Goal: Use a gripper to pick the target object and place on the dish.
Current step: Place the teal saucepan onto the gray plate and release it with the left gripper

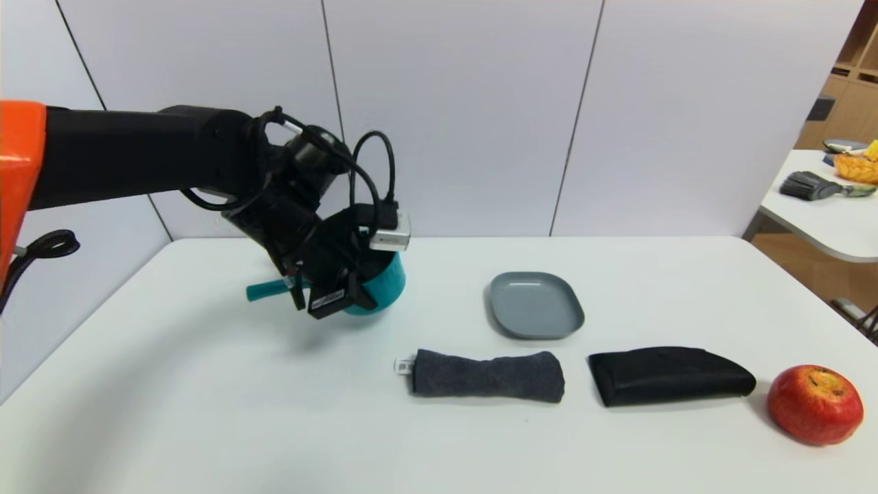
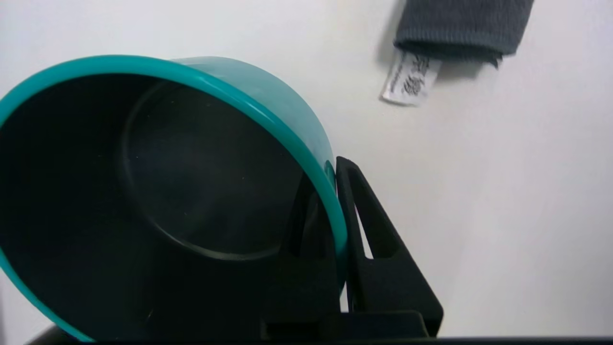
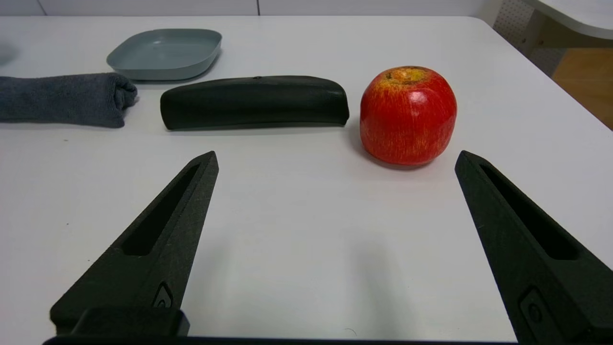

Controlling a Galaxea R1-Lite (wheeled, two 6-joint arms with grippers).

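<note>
A: And the left gripper (image 2: 325, 172) had it, pinched tight over the rim of the teal saucepan (image 2: 282, 124)! Where was that pan?

B: Tilted, at nine o'clock from the grey dish (image 1: 536, 306), well apart! Rolled cloth (image 1: 488, 376) at seven, black pouch (image 1: 672, 376) at four, apple (image 1: 815, 405) beyond it.

A: And the right gripper (image 3: 336, 158)?

B: Parked wide, empty, over the table (image 3: 306, 230)!

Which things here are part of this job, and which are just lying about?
Part of the job:
- teal saucepan, its wall gripped by the left gripper
- grey dish

Just lying about:
- rolled dark cloth
- black pouch
- red apple
- brush on the side table

The right gripper is idle, open above the table.
</note>
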